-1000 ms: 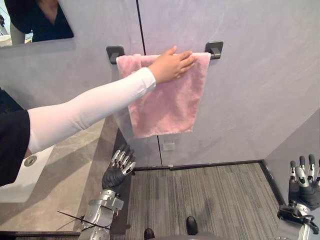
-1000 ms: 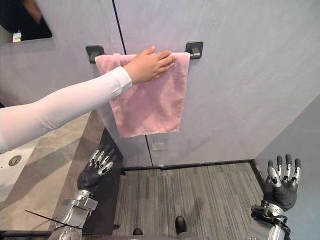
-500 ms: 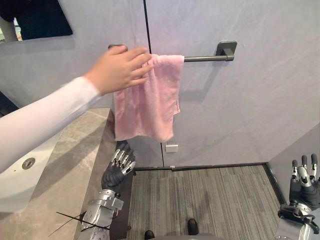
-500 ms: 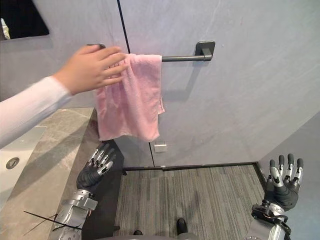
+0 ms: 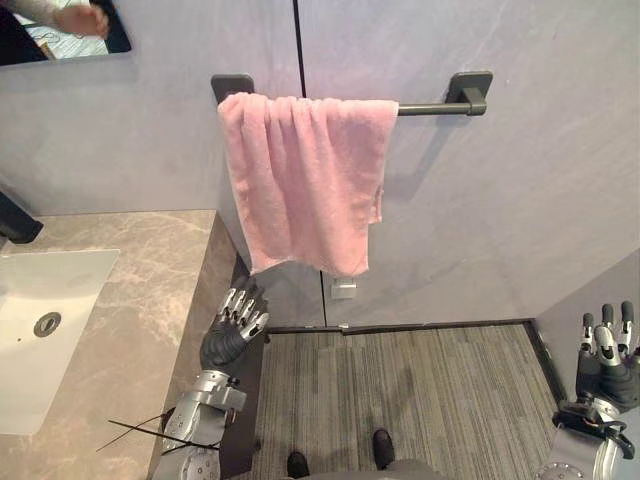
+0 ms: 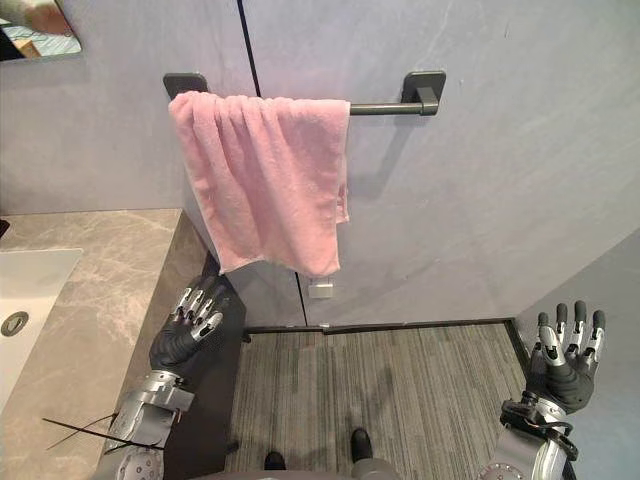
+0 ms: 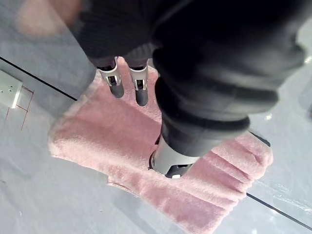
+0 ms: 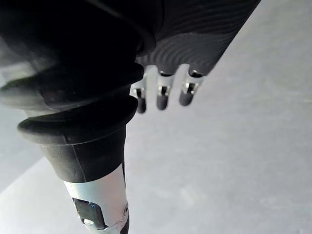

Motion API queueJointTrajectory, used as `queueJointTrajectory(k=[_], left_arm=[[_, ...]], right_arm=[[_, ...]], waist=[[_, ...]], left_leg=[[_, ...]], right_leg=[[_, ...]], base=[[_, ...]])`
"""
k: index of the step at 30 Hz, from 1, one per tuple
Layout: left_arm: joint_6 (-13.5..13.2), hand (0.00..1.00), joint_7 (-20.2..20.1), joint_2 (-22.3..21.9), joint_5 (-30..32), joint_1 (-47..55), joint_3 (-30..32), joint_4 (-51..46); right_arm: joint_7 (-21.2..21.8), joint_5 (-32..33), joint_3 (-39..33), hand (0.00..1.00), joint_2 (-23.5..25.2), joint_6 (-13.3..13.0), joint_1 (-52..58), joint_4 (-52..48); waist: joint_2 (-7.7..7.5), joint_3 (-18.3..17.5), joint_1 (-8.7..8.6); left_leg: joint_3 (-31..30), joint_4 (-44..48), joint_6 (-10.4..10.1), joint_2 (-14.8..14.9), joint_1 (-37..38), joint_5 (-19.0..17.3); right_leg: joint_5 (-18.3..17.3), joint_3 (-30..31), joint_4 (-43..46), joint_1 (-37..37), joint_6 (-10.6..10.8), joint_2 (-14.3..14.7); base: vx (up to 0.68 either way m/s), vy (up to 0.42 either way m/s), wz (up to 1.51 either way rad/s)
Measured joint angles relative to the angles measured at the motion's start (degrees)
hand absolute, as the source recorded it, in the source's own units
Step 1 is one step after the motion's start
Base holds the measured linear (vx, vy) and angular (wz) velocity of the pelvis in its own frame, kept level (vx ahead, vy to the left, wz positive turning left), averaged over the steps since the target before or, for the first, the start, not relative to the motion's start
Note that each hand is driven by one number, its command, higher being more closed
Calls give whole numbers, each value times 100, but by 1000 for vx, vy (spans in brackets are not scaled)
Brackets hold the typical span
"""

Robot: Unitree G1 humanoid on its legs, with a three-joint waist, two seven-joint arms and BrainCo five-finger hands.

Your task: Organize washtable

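We hold our left hand [image 5: 228, 342] open, fingers straight, beside the table's [image 5: 150, 300] edge. Our right hand [image 6: 565, 368] is open too, fingers upright, low at the right. Above, the pink towel [image 5: 305, 180] hangs over the wall rail [image 5: 435, 108], toward its left end. A sink [image 5: 50, 300] sits in the table.

Towel [image 5: 305, 180] over rail's [image 5: 440, 108] left end, counter [image 5: 140, 330] and sink [image 5: 40, 330] below-left.

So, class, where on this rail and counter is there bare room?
The rail is bare between the pink towel and its right bracket. The marble counter is bare between the sink and its edge. Towel crowds the rail's left part.
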Motion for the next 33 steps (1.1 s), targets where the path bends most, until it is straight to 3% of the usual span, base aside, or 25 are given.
queueJointTrajectory(k=[6, 11, 17, 23, 30, 33], left_arm=[[49, 0, -286, 151, 0, 12, -174, -270], [39, 0, -318, 293, 360, -275, -591, -635], [-88, 0, 625, 159, 1300, -1347, -575, -685], [-214, 0, 1310, 258, 1803, -2519, -455, -621], [-216, 0, 1710, 953, 1949, -3355, 10, -100], [-217, 0, 1800, 1043, 1951, -3513, 193, -15]], right_arm=[[10, -35, 233, 0, -21, 35, -21, 3], [42, -274, 1048, 0, -277, 177, -128, 15], [13, -690, 1780, 0, -629, 342, -649, 65], [-19, -681, 2419, 0, -1181, 507, -1354, 229], [-29, -679, 2634, 0, -1739, 654, -1888, 420], [-36, -677, 2679, 0, -1888, 681, -1975, 442]], waist=[[-14, 15, 4], [-45, 38, 9], [-108, 130, 10], [-98, 329, 15], [-80, 469, 26], [-63, 505, 48]], left_leg=[[-13, 2, -1, 2, -24, 0], [-25, 5, 28, -9, -38, 18], [-68, 6, 34, -31, 12, 19], [-51, 6, 40, -60, 29, 16], [35, 7, 41, -71, -138, 17], [33, 7, 42, -59, -210, 17]], right_leg=[[-6, -33, -15, -7, -5, -3], [-1, -43, -13, -20, -11, -14], [2, -55, -3, 42, -11, -29], [10, -33, 6, 43, -2, -18], [37, 65, 30, -179, -27, 17], [43, 65, 29, -248, -36, 34]], base=[[-1, -3, 1], [0, 0, 0], [0, 0, 0], [0, 0, -1], [2, -4, -7], [6, -3, -1]])
